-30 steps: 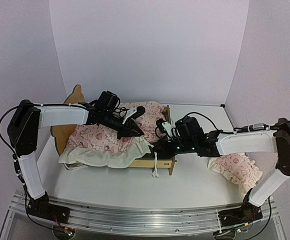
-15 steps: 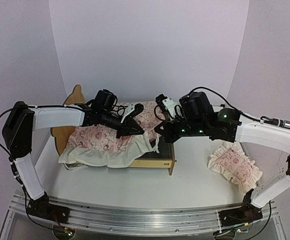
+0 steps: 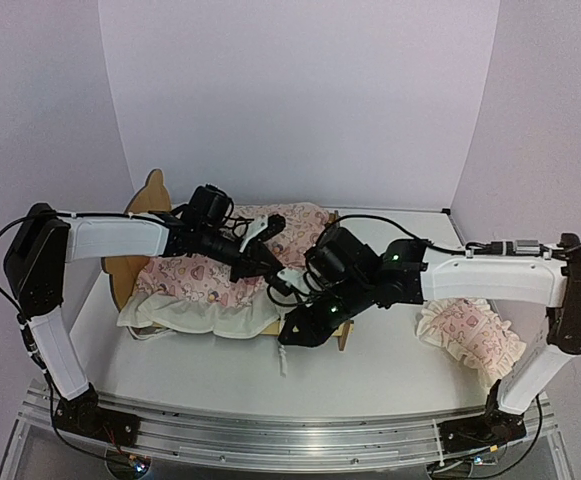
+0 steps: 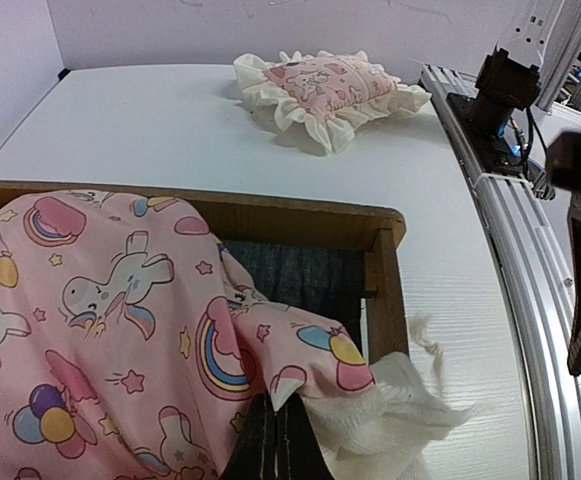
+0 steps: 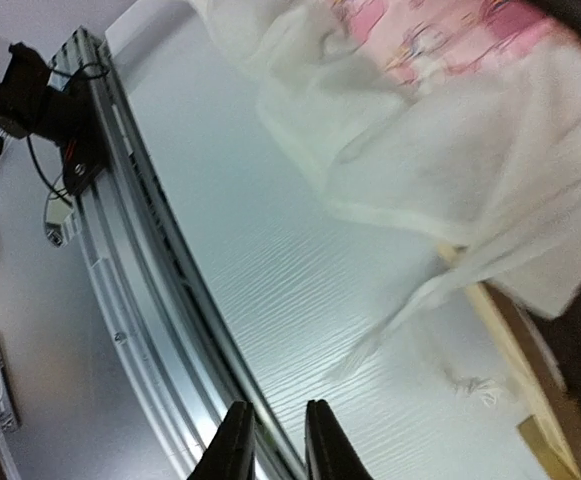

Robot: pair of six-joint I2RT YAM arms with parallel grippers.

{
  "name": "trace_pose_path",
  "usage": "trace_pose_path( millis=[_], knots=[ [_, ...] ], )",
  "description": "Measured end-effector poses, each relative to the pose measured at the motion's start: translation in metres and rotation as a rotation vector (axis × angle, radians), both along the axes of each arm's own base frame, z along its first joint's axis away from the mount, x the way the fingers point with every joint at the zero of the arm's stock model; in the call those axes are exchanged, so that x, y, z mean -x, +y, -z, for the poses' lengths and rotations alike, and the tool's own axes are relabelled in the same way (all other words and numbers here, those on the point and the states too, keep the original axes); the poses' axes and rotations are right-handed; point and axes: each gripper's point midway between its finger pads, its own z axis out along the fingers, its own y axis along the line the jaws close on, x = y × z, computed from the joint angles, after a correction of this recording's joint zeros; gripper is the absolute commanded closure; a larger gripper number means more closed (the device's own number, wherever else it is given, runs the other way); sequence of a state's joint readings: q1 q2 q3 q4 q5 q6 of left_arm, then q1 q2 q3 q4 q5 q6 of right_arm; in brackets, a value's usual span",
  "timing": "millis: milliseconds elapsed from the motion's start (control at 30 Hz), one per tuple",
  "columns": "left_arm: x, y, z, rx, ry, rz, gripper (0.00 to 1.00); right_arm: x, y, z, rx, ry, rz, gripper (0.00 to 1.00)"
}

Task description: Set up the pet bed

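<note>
The pet bed (image 3: 343, 333) is a pale-wood frame with an ear-shaped headboard (image 3: 151, 190) at the left. A pink print quilt (image 3: 202, 277) with a cream ruffle covers most of it. My left gripper (image 3: 267, 266) is shut on the quilt's edge (image 4: 300, 385) over the foot end. Past that edge, the left wrist view shows the dark grey base (image 4: 305, 280) and the wooden end rail (image 4: 300, 215). My right gripper (image 3: 288, 338) hangs low in front of the bed's front rail, open and holding nothing. In its own view the gripper (image 5: 278, 440) is above the table, near the quilt's ruffle (image 5: 440, 150) and a loose white tie (image 5: 400, 320).
A ruffled pink pillow (image 3: 472, 336) lies on the table to the right of the bed, and the left wrist view shows this pillow (image 4: 328, 85) too. The aluminium base rail (image 5: 150, 280) runs along the table's near edge. White walls close in the back and sides.
My right gripper, shut before, rose over the bed's foot end, then swung down to the front of the bed, where its jaws have parted. The left gripper still holds the quilt.
</note>
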State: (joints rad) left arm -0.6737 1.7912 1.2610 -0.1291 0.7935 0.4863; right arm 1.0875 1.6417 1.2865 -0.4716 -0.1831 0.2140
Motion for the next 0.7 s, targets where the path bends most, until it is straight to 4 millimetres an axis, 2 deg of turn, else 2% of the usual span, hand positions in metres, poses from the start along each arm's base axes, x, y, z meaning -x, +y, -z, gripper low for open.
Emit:
trace_pose_path(
  millis=[100,200,267,467,633,700],
  knots=[
    [-0.005,0.003,0.001,-0.006,-0.012,-0.015,1.0,0.016,0.005,0.016,0.021,0.072,-0.049,0.75],
    [-0.007,0.004,0.001,-0.008,-0.018,-0.017,1.0,0.021,0.002,0.022,0.032,0.084,-0.057,0.75],
    [-0.006,0.005,0.003,-0.011,-0.018,-0.018,1.0,0.018,-0.004,0.027,0.044,0.062,-0.039,0.74],
    [-0.005,0.006,0.009,-0.019,-0.014,-0.018,1.0,0.005,-0.043,0.051,0.081,-0.092,0.054,0.73],
    [-0.005,0.006,0.01,-0.018,-0.017,-0.018,1.0,-0.006,-0.049,0.081,0.029,-0.262,0.09,0.73],
    [-0.005,0.006,0.009,-0.015,-0.021,-0.018,1.0,-0.014,-0.041,0.08,0.006,-0.315,0.109,0.74]
  ],
)
